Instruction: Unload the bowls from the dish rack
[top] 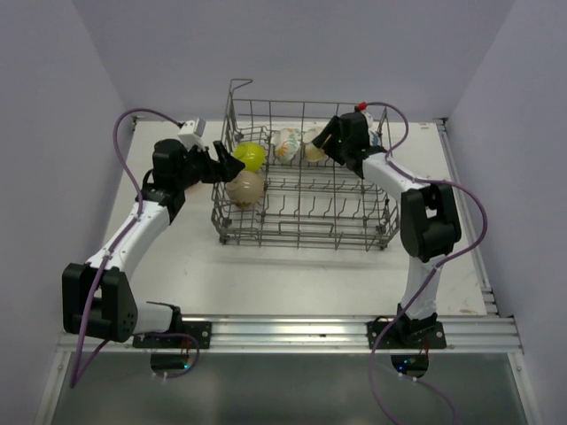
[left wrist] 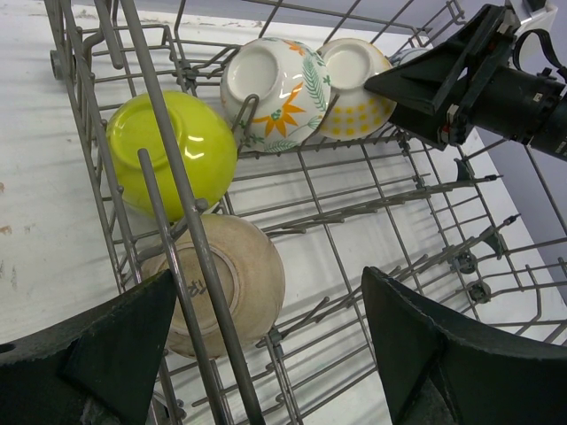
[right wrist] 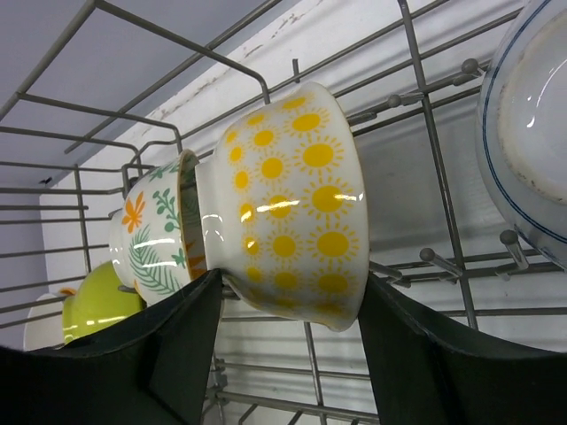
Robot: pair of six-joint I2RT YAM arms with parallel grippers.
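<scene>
The grey wire dish rack (top: 306,241) stands mid-table. At its left end a lime-yellow bowl (top: 250,157) and a beige bowl (top: 245,188) lean on the tines. At the back stand a floral bowl (top: 286,144) and a white bowl with yellow suns (top: 314,142). My left gripper (top: 234,164) is open at the rack's left wall; in its wrist view the beige bowl (left wrist: 226,274) lies between its jaws, behind a rack wire. My right gripper (right wrist: 292,354) is closing and straddles the sun bowl (right wrist: 297,208), its left finger touching it.
A white bowl with a blue rim line (right wrist: 532,133) stands right of the sun bowl. The rack's front rows of tines (top: 310,208) hold nothing. The raised wire loop (top: 239,88) is at the rack's back-left corner. Walls close in the table on three sides.
</scene>
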